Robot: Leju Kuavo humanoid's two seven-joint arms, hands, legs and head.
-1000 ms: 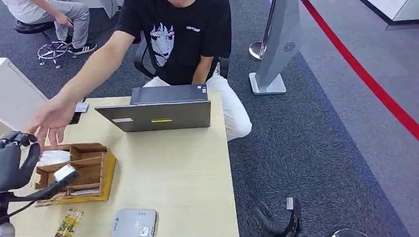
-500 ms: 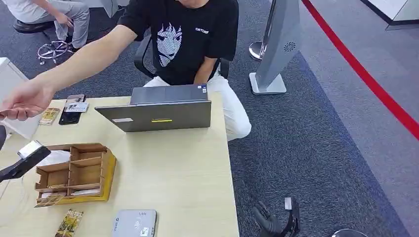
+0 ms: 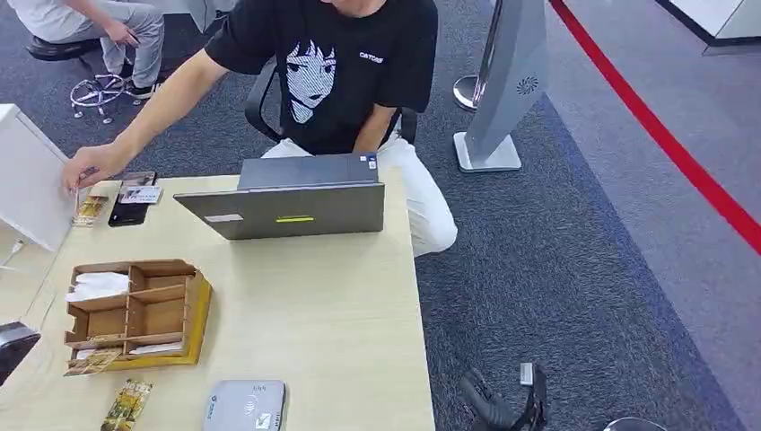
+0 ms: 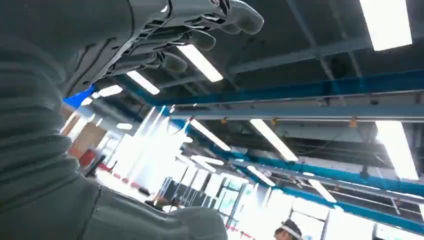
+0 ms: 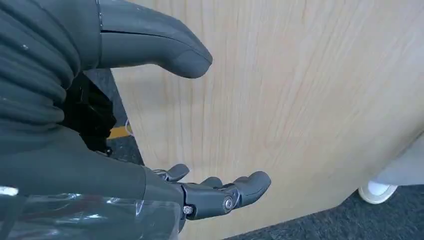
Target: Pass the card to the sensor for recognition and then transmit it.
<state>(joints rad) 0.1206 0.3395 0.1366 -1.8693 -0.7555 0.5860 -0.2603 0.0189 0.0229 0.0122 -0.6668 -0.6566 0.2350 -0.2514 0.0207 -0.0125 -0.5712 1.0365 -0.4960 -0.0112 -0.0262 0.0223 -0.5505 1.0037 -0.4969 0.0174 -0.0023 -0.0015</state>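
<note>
The left hand [image 4: 165,35] points up toward ceiling lights in its wrist view, fingers loosely spread and nothing between them. The right hand [image 5: 200,125] hangs beside the pale wooden side of the table [image 5: 310,100], thumb and fingers well apart, also holding nothing.

Out on the table [image 3: 332,323], the grey card reader [image 3: 244,406] lies at the near edge, just beside a patterned card [image 3: 126,404]. Behind them stands the wooden tray [image 3: 139,314] with more cards and paper in its compartments. Farther off, behind the laptop [image 3: 287,205], the seated person's hand [image 3: 88,169] rests at the far left corner over another card [image 3: 90,209], next to a phone [image 3: 128,212].

By my reading, the handover is finished and one cycle is closed. A fresh pass calls for the left hand to come down over the tray or the near card, pinch one flat, and carry it over the reader.
</note>
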